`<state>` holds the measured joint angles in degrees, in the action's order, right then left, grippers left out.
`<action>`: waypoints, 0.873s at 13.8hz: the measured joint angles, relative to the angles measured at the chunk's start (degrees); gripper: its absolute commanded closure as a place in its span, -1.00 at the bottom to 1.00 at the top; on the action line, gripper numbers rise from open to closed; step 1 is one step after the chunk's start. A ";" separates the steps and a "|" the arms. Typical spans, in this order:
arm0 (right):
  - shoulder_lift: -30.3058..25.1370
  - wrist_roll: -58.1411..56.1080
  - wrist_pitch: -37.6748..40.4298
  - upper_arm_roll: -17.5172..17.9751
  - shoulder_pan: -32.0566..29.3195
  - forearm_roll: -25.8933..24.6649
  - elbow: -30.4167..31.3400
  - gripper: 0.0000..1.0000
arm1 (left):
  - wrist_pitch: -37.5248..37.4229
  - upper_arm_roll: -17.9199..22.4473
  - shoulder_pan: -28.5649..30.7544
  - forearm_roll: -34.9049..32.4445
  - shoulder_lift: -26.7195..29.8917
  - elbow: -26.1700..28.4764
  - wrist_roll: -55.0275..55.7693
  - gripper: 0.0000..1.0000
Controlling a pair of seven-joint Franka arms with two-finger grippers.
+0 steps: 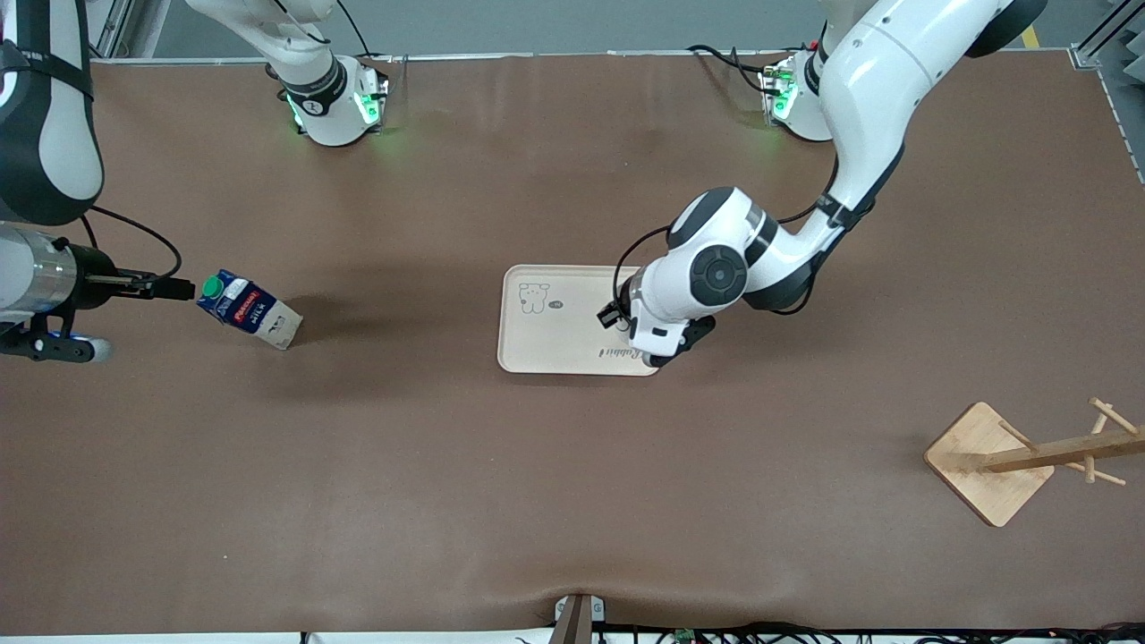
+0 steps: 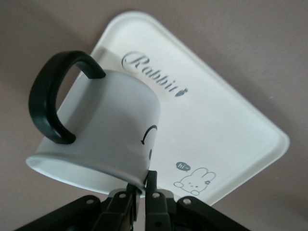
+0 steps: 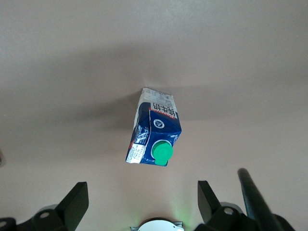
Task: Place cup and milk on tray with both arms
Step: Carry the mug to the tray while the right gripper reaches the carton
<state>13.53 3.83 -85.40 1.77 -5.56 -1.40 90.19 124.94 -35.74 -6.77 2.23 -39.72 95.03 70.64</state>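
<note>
The front view looks down from high up across the table (image 1: 572, 501), facing both robot bases along the top, and it takes in the whole table. The left wrist view looks down from close above the tray (image 2: 240, 120) and the cup (image 2: 106, 134). The front view shows that same tray (image 1: 537, 335). The right wrist view looks down at the milk (image 3: 154, 127) from a bit higher, and the front view shows the milk (image 1: 250, 310) too.
</note>
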 measured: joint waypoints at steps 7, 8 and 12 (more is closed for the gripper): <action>-1.25 4.90 -4.32 0.18 1.13 0.12 4.59 -1.00 | -5.31 -0.02 -0.76 3.78 -2.32 -0.52 -0.02 1.00; -1.73 5.14 -4.71 0.19 1.24 0.12 5.53 -1.00 | -5.57 -0.04 -0.98 4.64 -2.49 -0.53 -0.17 1.00; -3.95 8.48 -5.58 0.31 1.64 0.13 8.89 -1.00 | -5.79 0.03 -1.20 7.68 -2.66 -0.56 -3.20 0.01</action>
<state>9.58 12.32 -90.97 2.08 -3.92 -1.27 99.07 119.15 -35.71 -7.96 9.91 -42.38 94.47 67.44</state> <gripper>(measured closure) 0.000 0.921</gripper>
